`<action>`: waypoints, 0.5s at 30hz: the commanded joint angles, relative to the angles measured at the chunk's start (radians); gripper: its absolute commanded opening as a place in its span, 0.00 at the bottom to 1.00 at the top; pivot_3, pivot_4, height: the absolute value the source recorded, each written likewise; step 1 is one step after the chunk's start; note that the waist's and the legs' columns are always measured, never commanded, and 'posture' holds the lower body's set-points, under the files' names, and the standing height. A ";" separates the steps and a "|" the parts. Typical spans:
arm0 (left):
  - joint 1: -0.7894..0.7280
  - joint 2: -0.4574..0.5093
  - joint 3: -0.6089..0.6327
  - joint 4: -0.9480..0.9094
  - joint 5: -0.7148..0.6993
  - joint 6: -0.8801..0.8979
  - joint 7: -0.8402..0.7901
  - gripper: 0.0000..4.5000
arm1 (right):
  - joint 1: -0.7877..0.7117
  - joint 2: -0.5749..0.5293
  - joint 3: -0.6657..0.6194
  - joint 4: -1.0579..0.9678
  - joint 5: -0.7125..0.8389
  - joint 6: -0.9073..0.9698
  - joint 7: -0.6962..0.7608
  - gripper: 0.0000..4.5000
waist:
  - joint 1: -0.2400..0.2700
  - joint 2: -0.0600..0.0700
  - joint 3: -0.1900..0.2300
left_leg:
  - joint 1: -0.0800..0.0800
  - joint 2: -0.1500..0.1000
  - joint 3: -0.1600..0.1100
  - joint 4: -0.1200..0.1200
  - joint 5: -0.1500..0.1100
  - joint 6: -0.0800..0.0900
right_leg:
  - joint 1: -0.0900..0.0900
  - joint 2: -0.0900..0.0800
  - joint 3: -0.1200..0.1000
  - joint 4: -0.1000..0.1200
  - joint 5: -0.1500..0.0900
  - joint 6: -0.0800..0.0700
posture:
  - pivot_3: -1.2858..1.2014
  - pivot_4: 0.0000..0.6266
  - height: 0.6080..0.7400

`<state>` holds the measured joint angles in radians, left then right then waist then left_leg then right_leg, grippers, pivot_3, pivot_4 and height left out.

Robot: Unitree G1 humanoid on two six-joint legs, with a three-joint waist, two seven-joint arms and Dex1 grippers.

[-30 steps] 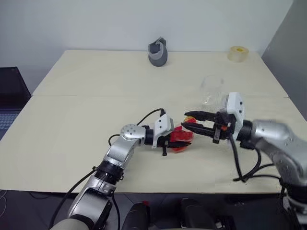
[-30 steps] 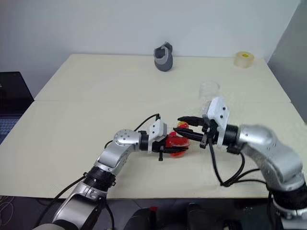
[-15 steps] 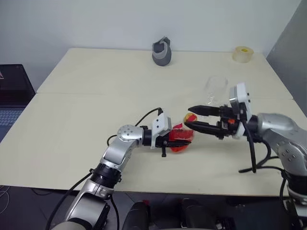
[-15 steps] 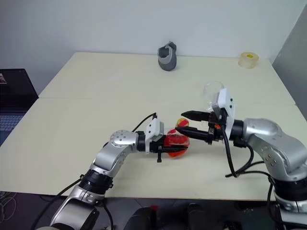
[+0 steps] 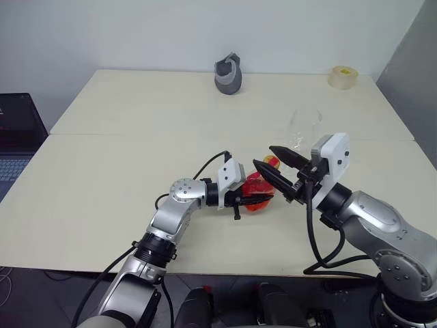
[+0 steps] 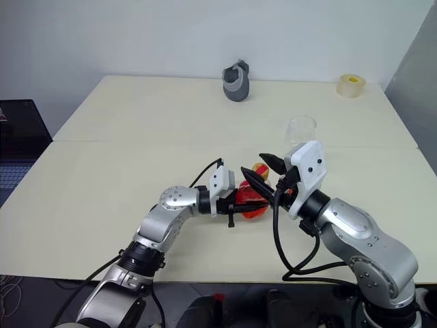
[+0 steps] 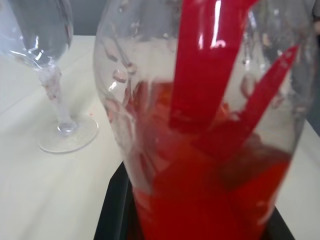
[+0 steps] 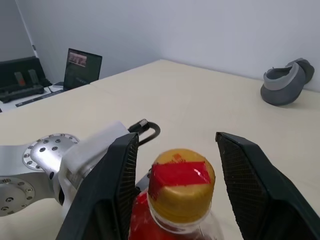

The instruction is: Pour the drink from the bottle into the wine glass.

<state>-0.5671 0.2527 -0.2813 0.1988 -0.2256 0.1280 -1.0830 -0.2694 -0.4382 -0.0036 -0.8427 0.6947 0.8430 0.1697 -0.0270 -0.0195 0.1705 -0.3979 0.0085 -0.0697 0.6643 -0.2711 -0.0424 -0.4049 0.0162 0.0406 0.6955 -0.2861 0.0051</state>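
Note:
The bottle (image 5: 258, 191) is held low over the table, and the red drink (image 7: 210, 200) fills its lower part. My left gripper (image 5: 254, 199) is shut on the bottle's body. Its cap (image 8: 181, 176), yellow with red tape on top, is on the neck. My right gripper (image 5: 263, 155) is open, with one finger (image 8: 117, 180) on each side of the cap and a gap on both sides. The wine glass (image 5: 305, 126) stands upright just behind my right hand, its foot (image 7: 67, 137) on the table.
A grey jug-like object (image 5: 227, 74) sits at the table's far edge and a yellowish tape roll (image 5: 341, 76) at the far right corner. A laptop (image 5: 17, 130) is off the table's left side. A seam (image 5: 136, 135) crosses the tabletop.
My right gripper has opened wider around the cap. Its wrist has swung, so the fingers point away and to the left instead of straight left. The left gripper still holds the bottle in place.

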 commanded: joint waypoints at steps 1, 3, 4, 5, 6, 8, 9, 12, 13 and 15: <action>-0.039 -0.013 0.005 0.016 0.001 -0.054 -0.016 0.21 | 0.014 -0.013 -0.001 -0.024 -0.020 -0.029 0.016 0.58 | 0.000 0.000 0.000 | 0.000 0.000 0.000 0.000 0.000 0.000 | 0.000 0.000 0.000 0.000 0.000 0.000 | 0.52 0.24 1.00; -0.049 -0.019 0.005 0.037 0.005 -0.071 -0.016 0.21 | 0.023 -0.012 -0.002 -0.023 -0.018 -0.030 0.020 0.58 | -0.001 0.000 0.000 | 0.000 0.000 0.000 0.000 0.000 0.000 | 0.000 0.000 0.000 0.000 0.000 0.000 | 0.52 0.24 1.00; -0.053 -0.023 0.006 0.045 0.007 -0.078 -0.015 0.21 | 0.026 -0.006 -0.004 -0.021 -0.012 -0.031 0.020 0.58 | -0.001 0.000 0.000 | 0.000 0.000 0.000 0.000 0.000 0.000 | 0.000 0.000 0.000 0.000 0.000 0.000 | 0.52 0.24 1.00; -0.055 -0.027 0.007 0.049 0.008 -0.082 -0.013 0.21 | 0.029 -0.002 -0.008 -0.020 -0.009 -0.034 0.019 0.58 | -0.001 0.000 0.000 | 0.000 0.000 0.000 0.000 0.000 0.000 | 0.000 0.000 0.000 0.000 0.000 0.000 | 0.52 0.24 1.00; -0.056 -0.029 0.008 0.052 0.008 -0.085 -0.011 0.21 | 0.029 0.004 -0.014 -0.019 -0.005 -0.037 0.017 0.58 | -0.002 0.000 0.000 | 0.000 0.001 0.000 0.000 0.000 0.000 | 0.000 0.000 0.000 0.000 0.000 0.000 | 0.52 0.24 1.00; -0.052 -0.032 0.008 0.050 0.009 -0.086 -0.009 0.21 | 0.023 0.019 -0.031 -0.015 0.007 -0.042 0.009 0.50 | -0.003 0.000 0.000 | 0.000 0.001 0.000 0.000 0.000 0.000 | 0.000 0.000 0.000 0.001 0.000 0.000 | 0.52 0.24 1.00; -0.050 -0.032 0.008 0.049 0.009 -0.087 -0.009 0.21 | 0.020 0.025 -0.037 -0.014 0.012 -0.043 0.006 0.44 | -0.003 0.000 0.000 | 0.000 0.001 0.000 0.000 0.000 0.000 | 0.000 0.000 0.000 0.001 0.000 0.000 | 0.52 0.24 1.00; -0.046 -0.029 0.007 0.044 0.009 -0.083 -0.011 0.20 | 0.009 0.034 -0.050 -0.008 0.029 -0.040 0.010 0.28 | -0.003 0.000 0.000 | 0.000 0.001 0.000 0.000 0.000 0.000 | 0.000 0.000 0.000 0.001 0.000 0.000 | 0.52 0.24 1.00; -0.044 -0.027 0.007 0.042 0.008 -0.081 -0.011 0.20 | 0.010 0.036 -0.052 -0.006 0.033 -0.041 0.013 0.28 | -0.003 0.000 0.000 | 0.000 0.001 0.000 0.000 0.000 0.000 | 0.000 0.000 0.000 0.001 0.000 0.000 | 0.52 0.24 1.00; -0.039 -0.024 0.007 0.038 0.008 -0.080 -0.011 0.20 | 0.015 0.017 -0.045 0.009 0.028 -0.045 0.043 0.28 | -0.003 0.000 0.000 | 0.000 0.001 0.000 0.000 0.000 0.000 | 0.000 0.000 0.000 0.001 0.000 0.000 | 0.52 0.24 1.00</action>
<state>-0.5949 0.2313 -0.2811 0.2791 -0.2127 0.0593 -1.0926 -0.2422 -0.4156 -0.0216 -0.8190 0.7030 0.8254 0.1881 -0.0299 -0.0194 0.1705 -0.3976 0.0092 -0.0698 0.6641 -0.2712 -0.0423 -0.4049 0.0162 0.0406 0.6960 -0.2861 0.0051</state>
